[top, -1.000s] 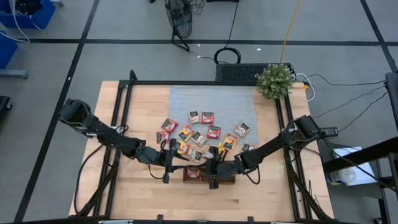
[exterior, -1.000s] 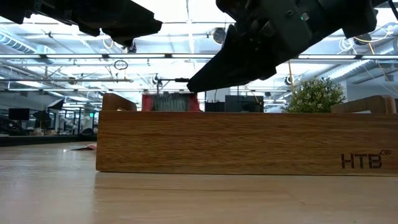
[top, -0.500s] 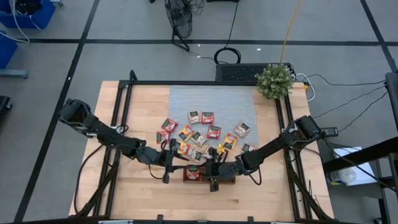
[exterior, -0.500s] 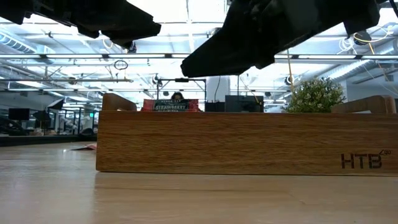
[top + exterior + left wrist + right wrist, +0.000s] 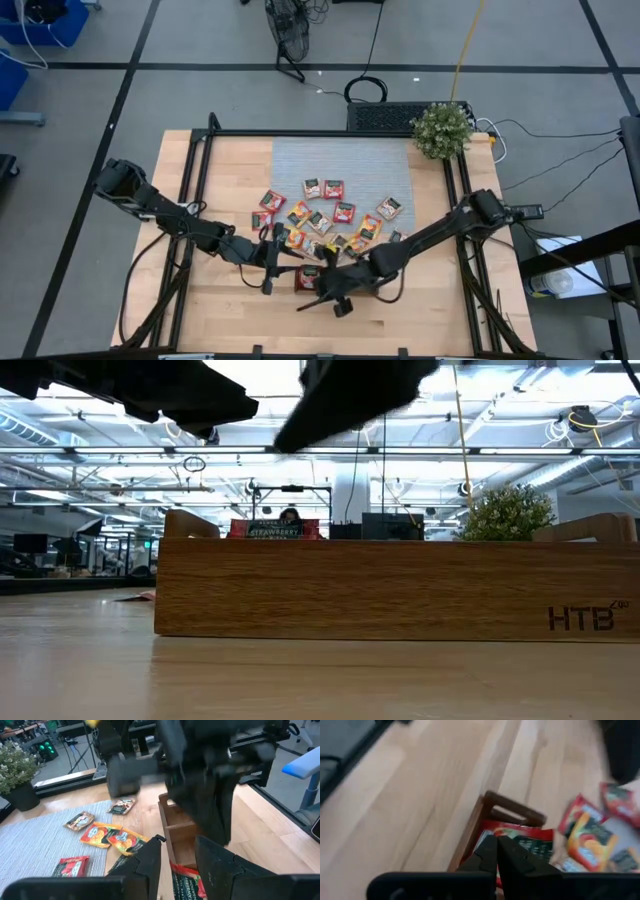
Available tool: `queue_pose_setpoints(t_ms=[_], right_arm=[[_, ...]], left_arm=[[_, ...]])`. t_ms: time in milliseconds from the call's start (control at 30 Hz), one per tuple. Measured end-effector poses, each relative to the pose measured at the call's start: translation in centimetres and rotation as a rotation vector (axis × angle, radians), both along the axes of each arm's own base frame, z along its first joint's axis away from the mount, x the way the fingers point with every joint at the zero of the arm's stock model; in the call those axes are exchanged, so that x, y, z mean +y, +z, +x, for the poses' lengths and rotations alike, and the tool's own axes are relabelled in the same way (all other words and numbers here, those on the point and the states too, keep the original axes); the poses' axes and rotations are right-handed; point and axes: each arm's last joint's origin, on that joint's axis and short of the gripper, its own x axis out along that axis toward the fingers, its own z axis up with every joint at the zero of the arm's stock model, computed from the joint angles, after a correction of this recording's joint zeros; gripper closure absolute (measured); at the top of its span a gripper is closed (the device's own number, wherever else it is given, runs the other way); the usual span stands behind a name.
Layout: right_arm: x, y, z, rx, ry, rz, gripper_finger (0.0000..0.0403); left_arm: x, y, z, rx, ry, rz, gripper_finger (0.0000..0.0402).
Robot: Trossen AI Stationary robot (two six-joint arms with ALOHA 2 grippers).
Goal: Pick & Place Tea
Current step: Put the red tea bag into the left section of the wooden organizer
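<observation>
From above, even, bright light falls on my table (image 5: 230, 300), and my arms throw only faint, soft shadows on the wood. Looking level across it, I face rows of ceiling lights (image 5: 420, 430) that glare white, so my arms hang against them as black shapes without detail. The wooden tray (image 5: 400, 590) in front is sharp and warmly lit; the room behind is softer. My left wrist camera shows my other arm (image 5: 210, 775) smeared by motion blur, while the tea packets (image 5: 107, 837) on the mat are fairly clear. My right wrist picture is blurred throughout, the red packet (image 5: 530, 840) soft-edged.
</observation>
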Motion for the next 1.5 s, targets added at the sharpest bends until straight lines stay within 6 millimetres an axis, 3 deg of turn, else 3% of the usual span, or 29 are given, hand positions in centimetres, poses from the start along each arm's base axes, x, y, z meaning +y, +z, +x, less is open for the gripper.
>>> queue_pose_setpoints(t_ms=[267,500,1000,1333,1500], right_arm=[[0.4,-4.2,1.3,0.080,0.029,-0.055,0.0403],[0.6,-4.2,1.8,0.088,0.055,-0.013,0.0403],[-2.0,-5.0,2.5,0.148,0.054,-0.031,0.0403],[-0.9,-4.9,1.7,0.079,-0.064,-0.365,0.0403],[-0.1,-4.7,1.4,0.047,-0.081,-0.440,0.0403]], left_arm=[[0.0,-0.1,0.0,0.006,-0.001,0.008,0.0277],[0.0,-0.1,0.0,0.005,0.003,0.009,0.0277],[0.5,0.0,0.2,0.001,0.020,0.025,0.0277],[1.0,-0.1,0.4,0.007,0.048,-0.008,0.0277],[1.0,-0.1,0.4,0.009,0.052,-0.025,0.0277]])
